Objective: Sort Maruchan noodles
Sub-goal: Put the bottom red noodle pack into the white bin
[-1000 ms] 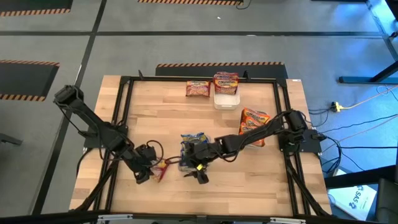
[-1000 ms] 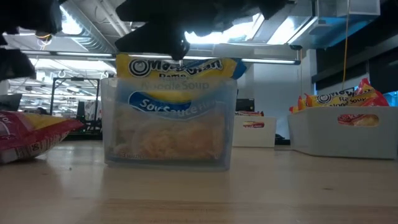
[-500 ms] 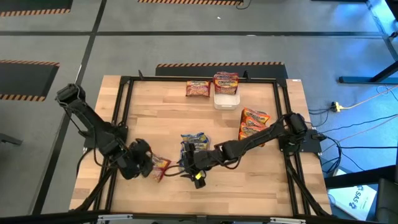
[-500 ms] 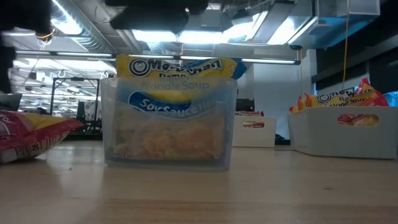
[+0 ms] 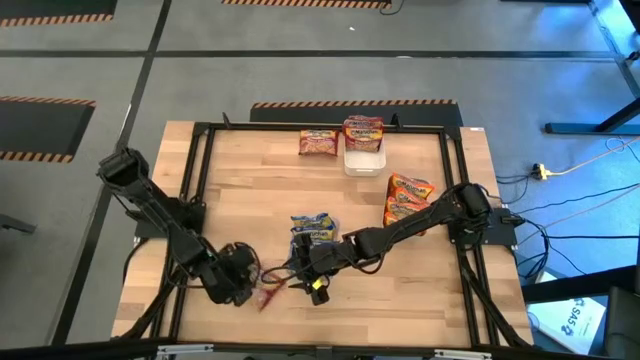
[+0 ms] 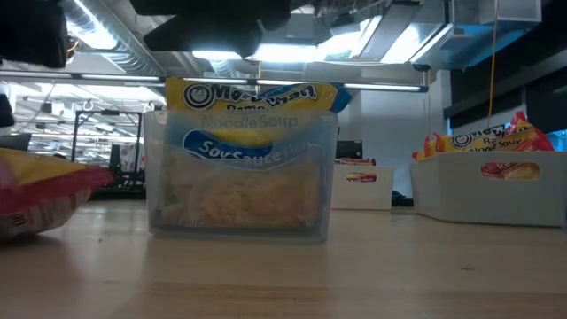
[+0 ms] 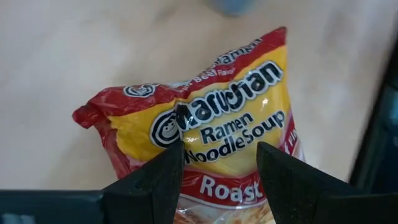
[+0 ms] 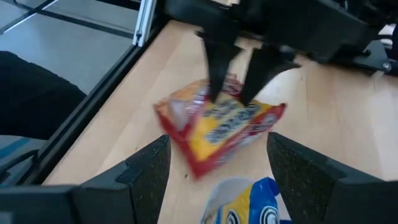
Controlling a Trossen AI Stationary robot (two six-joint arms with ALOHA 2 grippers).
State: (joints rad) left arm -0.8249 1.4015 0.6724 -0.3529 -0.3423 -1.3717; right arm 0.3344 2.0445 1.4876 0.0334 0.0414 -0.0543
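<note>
Left gripper (image 5: 250, 288) sits at roughly 7 o'clock on the wooden surface (image 5: 250, 190), its fingers (image 7: 155, 180) part open over a red and yellow Maruchan packet (image 7: 211, 130); the right wrist view confirms the fingers spread apart above that packet. In the low view the packet (image 6: 40, 199) appears tilted, one end raised.

Right gripper (image 5: 315, 285) lies near 6 o'clock, just beside the left one, its fingers (image 8: 146, 171) spread apart and holding nothing.

A blue-and-yellow packet (image 6: 248, 115) stands upright in a clear container (image 6: 239, 177) close to the surface's centre, touching distance from the right gripper.

At 12 o'clock an orange packet (image 5: 318, 143) lies flat beside a white bin (image 5: 363, 160) with an orange packet (image 5: 363, 131) at its far end. At 3 o'clock more orange packets (image 5: 408, 195) are stacked.
</note>
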